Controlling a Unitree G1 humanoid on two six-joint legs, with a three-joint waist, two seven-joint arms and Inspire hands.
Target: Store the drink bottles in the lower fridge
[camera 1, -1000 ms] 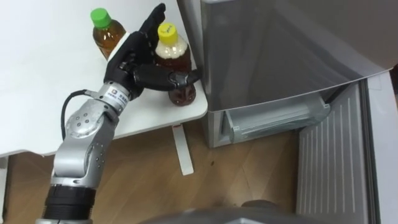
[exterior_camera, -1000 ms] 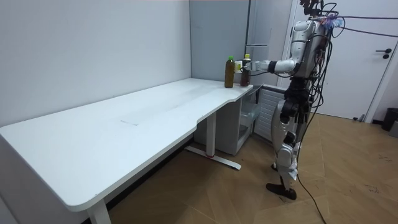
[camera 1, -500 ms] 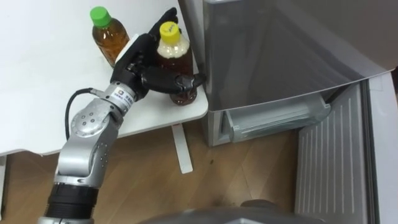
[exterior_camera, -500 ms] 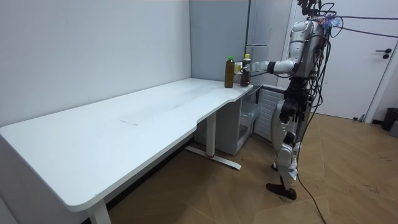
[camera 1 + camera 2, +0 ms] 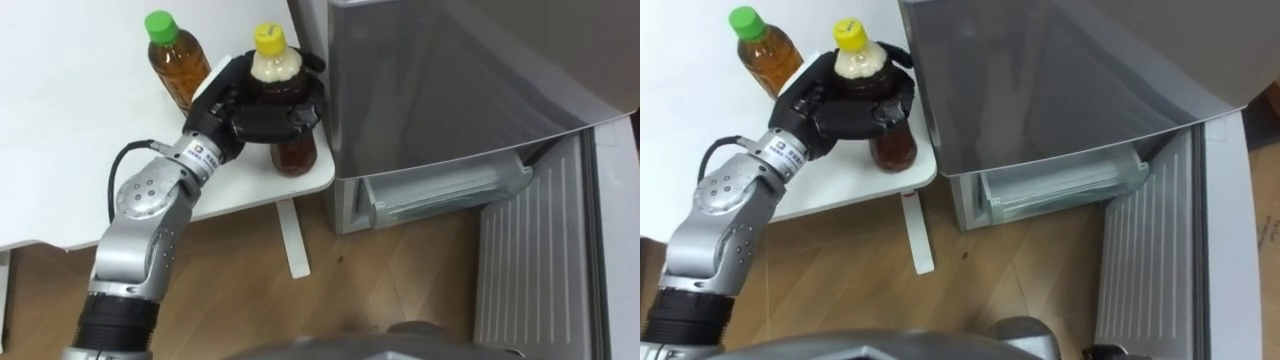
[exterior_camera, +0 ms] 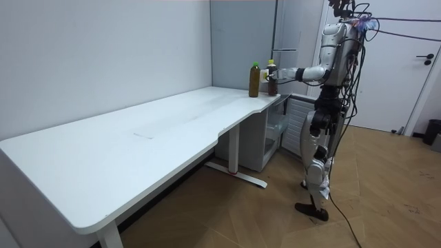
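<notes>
Wrapping fingers and thumb round the yellow-capped bottle (image 5: 276, 68), the left robot hand (image 5: 240, 105) is clamping it at the worktop (image 5: 60, 150) corner. A green-capped bottle (image 5: 178, 65) is standing just left of the hand, while the fridge (image 5: 450, 80) is standing to its right with the lower door (image 5: 535, 260) hanging open.

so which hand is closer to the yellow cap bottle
Left. The left hand is curled round the yellow-capped bottle at the corner of the table beside the fridge; the right hand is not at that corner.

A long white desk (image 6: 138, 138) stands against a plain pale wall (image 6: 103, 55) on a light wood floor (image 6: 386, 207); a white door (image 6: 406, 76) stands at the room view's right.
</notes>
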